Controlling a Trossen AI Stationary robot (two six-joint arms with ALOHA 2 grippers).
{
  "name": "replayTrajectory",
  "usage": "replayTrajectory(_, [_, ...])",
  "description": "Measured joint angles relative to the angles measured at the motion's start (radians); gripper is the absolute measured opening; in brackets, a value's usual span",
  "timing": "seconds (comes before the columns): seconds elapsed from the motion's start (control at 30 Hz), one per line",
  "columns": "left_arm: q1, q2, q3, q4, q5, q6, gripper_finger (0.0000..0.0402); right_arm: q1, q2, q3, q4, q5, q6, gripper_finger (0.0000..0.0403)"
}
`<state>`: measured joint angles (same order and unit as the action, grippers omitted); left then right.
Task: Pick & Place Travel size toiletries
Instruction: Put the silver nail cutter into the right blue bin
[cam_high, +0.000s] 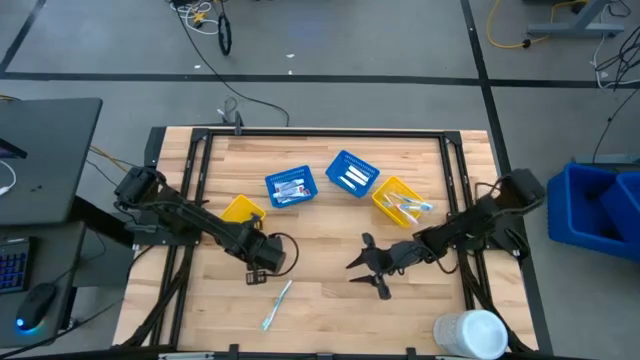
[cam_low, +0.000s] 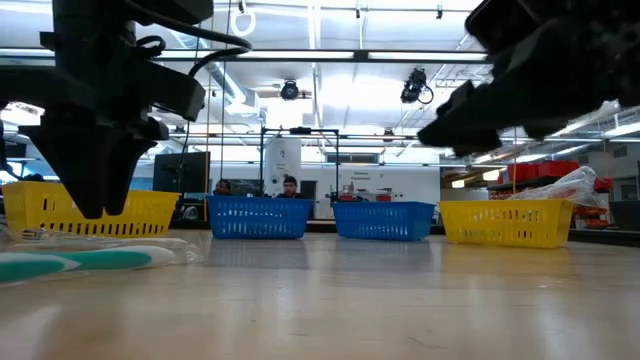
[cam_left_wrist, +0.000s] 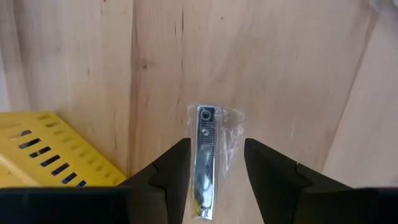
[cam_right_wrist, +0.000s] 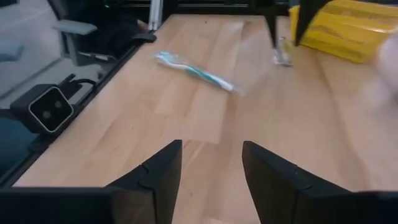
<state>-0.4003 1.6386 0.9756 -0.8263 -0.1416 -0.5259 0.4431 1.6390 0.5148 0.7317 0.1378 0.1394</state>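
A small metal nail clipper in a clear wrapper (cam_left_wrist: 205, 143) lies on the wooden table beside the left yellow basket (cam_high: 243, 210). My left gripper (cam_left_wrist: 217, 149) points down over it, open. Its fingers stand on either side of the clipper, and the gap is wider than the clipper. A white and teal toothbrush (cam_high: 277, 305) lies flat on the table near the front edge. It also shows in the right wrist view as the toothbrush (cam_right_wrist: 196, 70). My right gripper (cam_high: 368, 268) hangs open over bare wood at the table's middle right, with nothing between its fingers.
Two blue baskets (cam_high: 291, 187) (cam_high: 352, 173) and a second yellow basket (cam_high: 400, 200) stand in a row at the back, with toiletries in them. A large white cylinder (cam_high: 470, 335) stands at the front right corner. Bare wood lies between the two grippers.
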Motion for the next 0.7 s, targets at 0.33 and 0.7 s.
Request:
replayTrajectory(0.33, [0.0,0.0,0.0,0.044,0.006,-0.021,0.0158,0.03,-0.341,0.0,-0.51,0.125,-0.006,0.0188])
replayTrajectory(0.7, [0.04,0.0,0.0,0.064,0.008,-0.041,0.0158,0.03,-0.401,0.0,-0.627,0.044,0.027,0.0195])
